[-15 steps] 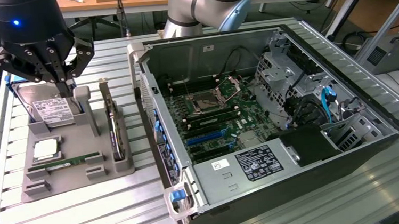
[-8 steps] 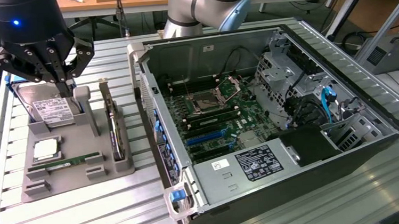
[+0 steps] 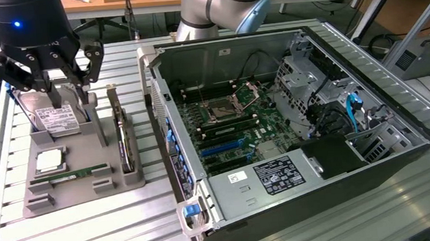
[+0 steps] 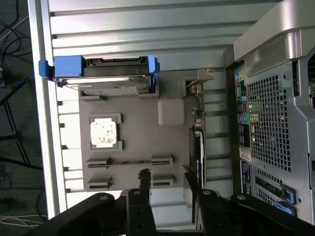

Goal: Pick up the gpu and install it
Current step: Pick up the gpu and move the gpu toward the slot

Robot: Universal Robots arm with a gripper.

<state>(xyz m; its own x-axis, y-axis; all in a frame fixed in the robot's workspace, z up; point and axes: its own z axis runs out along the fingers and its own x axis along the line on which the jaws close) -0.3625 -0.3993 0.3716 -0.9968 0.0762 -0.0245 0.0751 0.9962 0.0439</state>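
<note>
Taking stock from the biggest thing down, we see the slatted metal worktop [image 3: 93,233] carrying the open computer case [image 3: 322,204] on the exterior view's right and a grey parts tray [image 3: 71,146] on its left. Inside the case the motherboard [image 3: 231,125] lies bare. The blue expansion slots [image 3: 219,149] near its lower edge hold no card, so we judge the install not begun. The gpu [image 3: 127,144] stands on its long edge in a slot along the side of the tray nearest the case, with its silver bracket at the hard-drive end. Nothing grips it, so the pick-up is not done either, and both halves of the job are left. Other parts sit in the tray: the hard drive [image 3: 55,118] with its white label at the far end, the processor [image 3: 49,160] flat in its pocket, and the thin memory stick [image 3: 73,175] in front of that.

The arm [image 3: 225,4] reaches in from behind the case and hangs the tool [image 3: 74,105] fingers-down over the tray, on the hard-drive side of the gpu in the exterior view. It hangs high above the worktop. We see the tool open, its two fingers [image 4: 189,187] apart with nothing held between them. In the wrist view the card lies outside that gap, off to one side of it, and we make out no contact with it.
</note>
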